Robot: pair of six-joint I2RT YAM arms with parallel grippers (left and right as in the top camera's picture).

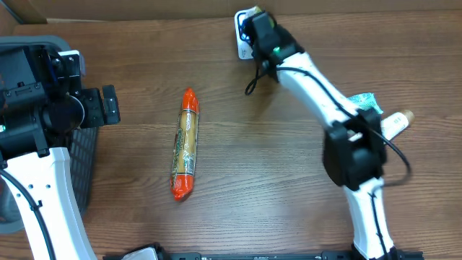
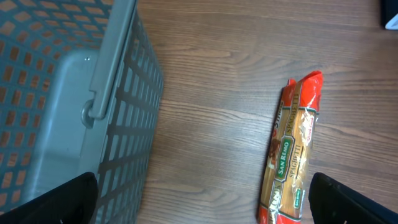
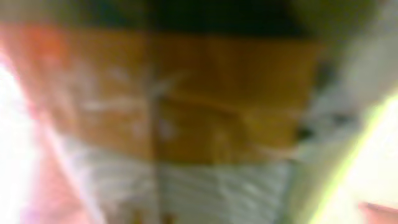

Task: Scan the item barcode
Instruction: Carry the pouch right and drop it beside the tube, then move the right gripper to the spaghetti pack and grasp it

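**Barely begun: spaghetti pack lies unscanned on the worktop**

Underneath everything is the wooden worktop (image 1: 274,180). A grey mesh basket (image 2: 124,93) stands at its left edge. The left gripper (image 1: 110,105) hovers by that edge with jaws spread wide, holding nothing. The right arm reaches to the far edge, where the right gripper (image 1: 253,27) is at a small white device (image 1: 242,45), probably the scanner. I cannot tell whether its jaws are wide, narrow or closed on that device, since its wrist view is a blur. The spaghetti pack (image 1: 185,144) lies flat left of centre, well apart from both grippers. By my judgement none of the 2 steps is done: the scanner is not aimed at the pack, and no barcode is visible.
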